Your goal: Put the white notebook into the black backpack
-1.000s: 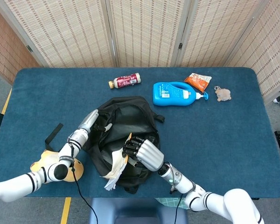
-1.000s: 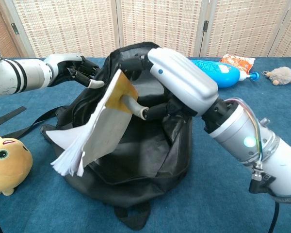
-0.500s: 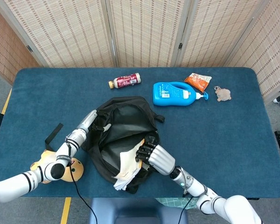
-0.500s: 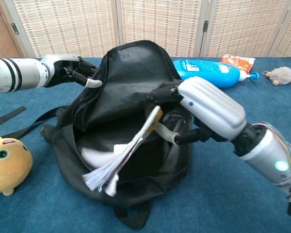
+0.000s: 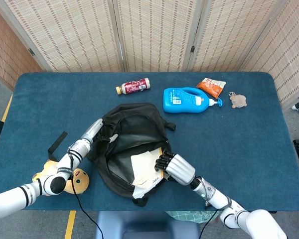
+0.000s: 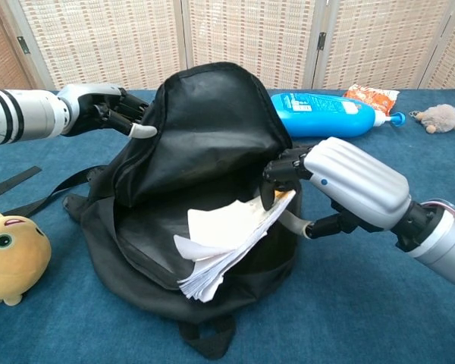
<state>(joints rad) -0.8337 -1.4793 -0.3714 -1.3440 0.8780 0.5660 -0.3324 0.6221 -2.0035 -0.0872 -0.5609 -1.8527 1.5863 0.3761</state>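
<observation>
The black backpack (image 5: 128, 133) (image 6: 201, 144) lies open in the middle of the blue table. My left hand (image 5: 93, 129) (image 6: 106, 110) grips its upper left edge and holds the flap up. The white notebook (image 5: 147, 167) (image 6: 227, 239) lies nearly flat across the open mouth, pages fanned, its front edge hanging over the bag's front rim. My right hand (image 5: 173, 167) (image 6: 341, 186) pinches the notebook's right edge at the bag's right side.
A yellow plush toy (image 5: 50, 175) (image 6: 11, 254) and a black strap (image 5: 56, 143) lie left of the bag. Behind it are a red-labelled bottle (image 5: 133, 86), a blue detergent bottle (image 5: 187, 99) (image 6: 330, 112), an orange snack bag (image 5: 211, 87) and a small plush (image 5: 237, 100).
My right hand has swung right and down, tipping the notebook from standing upright on the bag to lying almost flat in its opening. The left hand has kept its hold.
</observation>
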